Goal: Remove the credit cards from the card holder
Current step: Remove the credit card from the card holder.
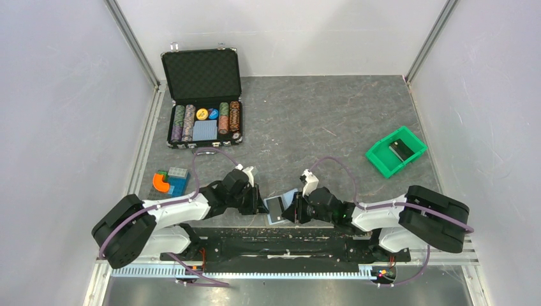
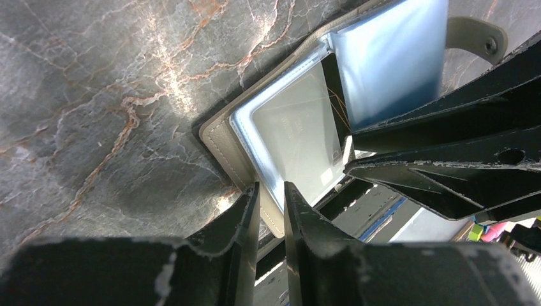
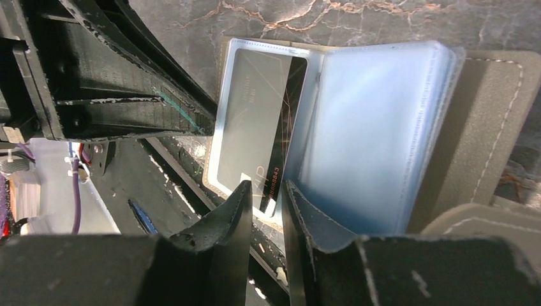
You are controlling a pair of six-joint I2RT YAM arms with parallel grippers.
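**Step in hand:** extraction is under way and judged not complete. The card holder (image 1: 276, 209) lies spread open at lower centre of the top view, between the 2 end effectors. 1 credit card (image 3: 255, 127) sits in its clear sleeve.

**End effectors:** the left end effector (image 2: 271, 207) is narrow, with the holder's tan border at its tips. The right end effector (image 3: 266, 204) is narrow at the card's lower edge. I cannot tell whether either one clamps.

**Next move:** in my judgement, 1 side must pin the holder while the other draws the card along the sleeve, not across it.

**Edges and room:** the holder lies just inside the tabletop (image 1: 319, 121) near edge, beside the black base rail (image 1: 274, 242), so a dropped card could fall there. The tips stand close together. The green bin (image 1: 380, 164) and chip case (image 1: 203, 76) are well apart.
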